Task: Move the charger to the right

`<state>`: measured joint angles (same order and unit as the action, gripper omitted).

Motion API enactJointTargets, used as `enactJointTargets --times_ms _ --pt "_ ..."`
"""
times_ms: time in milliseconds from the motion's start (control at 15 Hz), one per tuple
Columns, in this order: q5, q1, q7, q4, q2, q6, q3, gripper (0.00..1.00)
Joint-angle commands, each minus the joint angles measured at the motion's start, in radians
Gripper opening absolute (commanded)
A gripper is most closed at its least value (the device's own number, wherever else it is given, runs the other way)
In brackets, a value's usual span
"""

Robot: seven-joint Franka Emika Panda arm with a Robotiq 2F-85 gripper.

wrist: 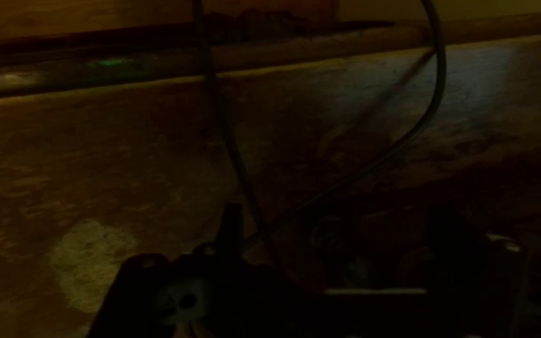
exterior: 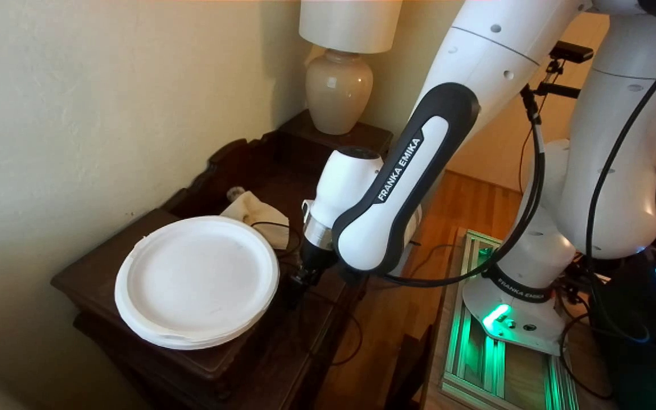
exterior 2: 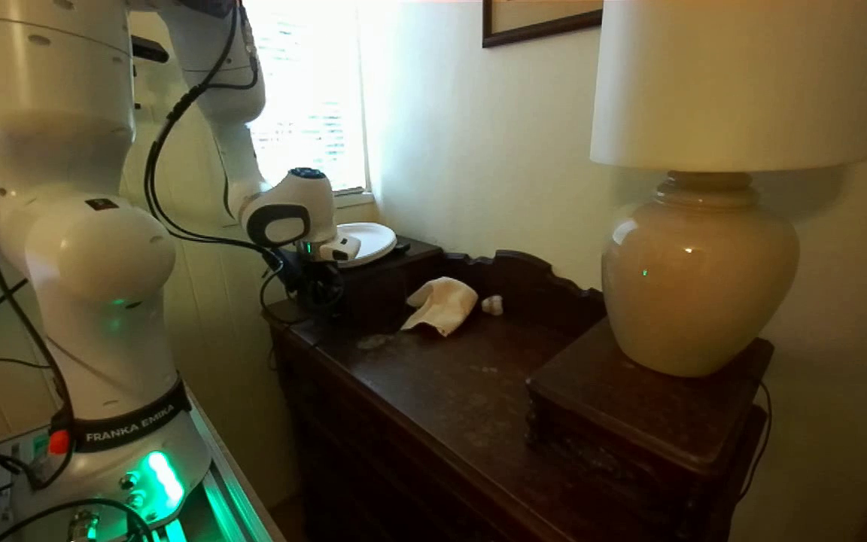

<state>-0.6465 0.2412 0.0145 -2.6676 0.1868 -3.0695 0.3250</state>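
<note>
Seeing a small pale object (exterior 2: 492,304) sitting on the brown worktop (exterior 2: 448,376) in both exterior views, just beside the white cloth (exterior 2: 447,302). Finding the hand (wrist: 338,213) right at the charger, over on the other side of the cloth, near the round plate (exterior: 194,279). Spreading its two fingers (wrist: 231,225) wide apart in the wrist view.

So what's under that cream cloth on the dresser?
The cloth lies on the dark top of the dresser; in an exterior view, a small off-white object shows beside it. The spot directly beneath is covered, so I can't tell whether anything is hidden there.
</note>
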Motion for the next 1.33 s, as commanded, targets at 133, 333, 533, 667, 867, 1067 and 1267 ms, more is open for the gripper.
enactJointTargets --times_ms 133,333,533,667,867,1067,1267 --pt "-0.018 -0.032 0.024 0.035 0.108 -0.046 0.025 1.00" --pt "-0.008 -0.032 0.015 0.034 0.127 -0.058 0.018 1.00" --pt "0.000 -0.027 0.010 0.030 0.136 -0.071 0.008 0.66" --pt "0.003 -0.020 0.006 0.022 0.125 -0.074 -0.002 0.51" --pt "0.005 -0.011 0.000 0.012 0.112 -0.077 -0.011 0.30" --pt "0.006 0.014 -0.018 -0.011 0.087 -0.075 -0.030 0.10" --pt "-0.002 0.045 -0.056 -0.043 0.044 -0.062 -0.047 0.01"
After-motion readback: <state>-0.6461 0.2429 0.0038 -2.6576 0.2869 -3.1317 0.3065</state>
